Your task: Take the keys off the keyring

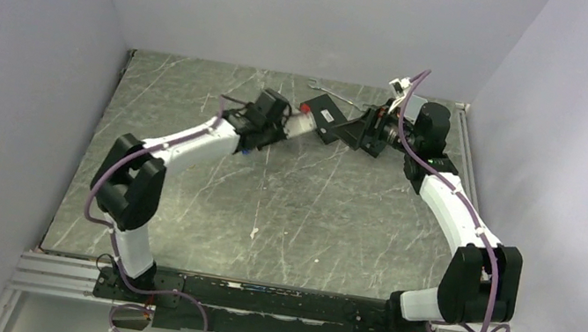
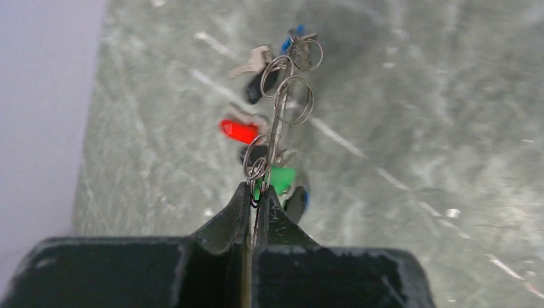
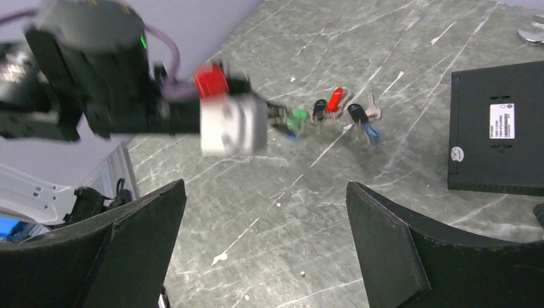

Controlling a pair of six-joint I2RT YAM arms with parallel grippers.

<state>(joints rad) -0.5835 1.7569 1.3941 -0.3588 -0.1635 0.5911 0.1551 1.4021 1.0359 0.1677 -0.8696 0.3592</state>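
A grey-green stone-patterned table (image 1: 284,209), veined and scratched with white, carries a flat black rectangular box (image 3: 475,147) with a white label, lying toward the far side. A thin silver wrench (image 1: 335,95) lies just behind the box, near the back wall. Small white specks dot the middle. Small keys (image 3: 333,102) with coloured plastic heads hang above the table near the box, on a ring held in the closed left gripper.

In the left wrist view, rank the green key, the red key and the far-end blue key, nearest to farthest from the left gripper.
1. green key, just past the left gripper, slightly right.
2. red key, midway, left.
3. blue key, top, keyring's far end.
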